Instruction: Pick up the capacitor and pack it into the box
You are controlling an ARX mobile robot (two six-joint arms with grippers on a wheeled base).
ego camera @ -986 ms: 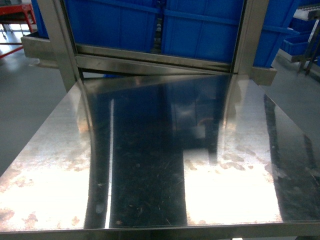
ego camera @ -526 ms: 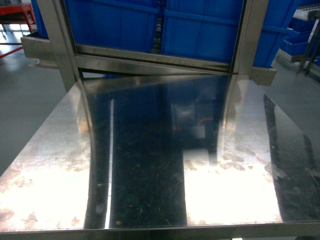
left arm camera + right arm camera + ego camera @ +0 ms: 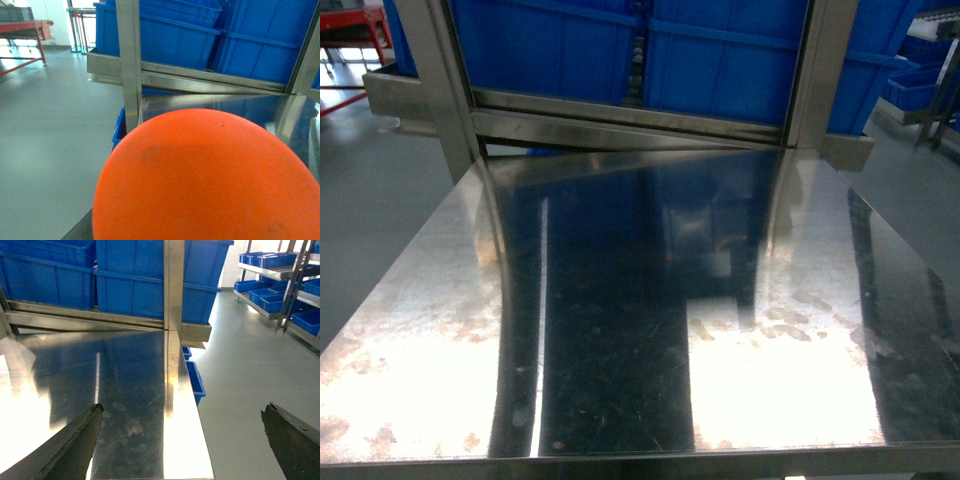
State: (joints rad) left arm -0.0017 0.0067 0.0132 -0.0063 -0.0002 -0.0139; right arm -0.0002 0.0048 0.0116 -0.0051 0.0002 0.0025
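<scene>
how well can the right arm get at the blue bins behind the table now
Probably not easily: the bins sit behind the steel rail and post at the far end of the table. The jaws stand wide open over the near edge.

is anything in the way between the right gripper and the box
Cannot say: no box or capacitor shows in any view. The right gripper hangs open over the near right edge of the bare steel table, with only blue bins behind. An orange round thing blocks much of the left wrist view.
</scene>
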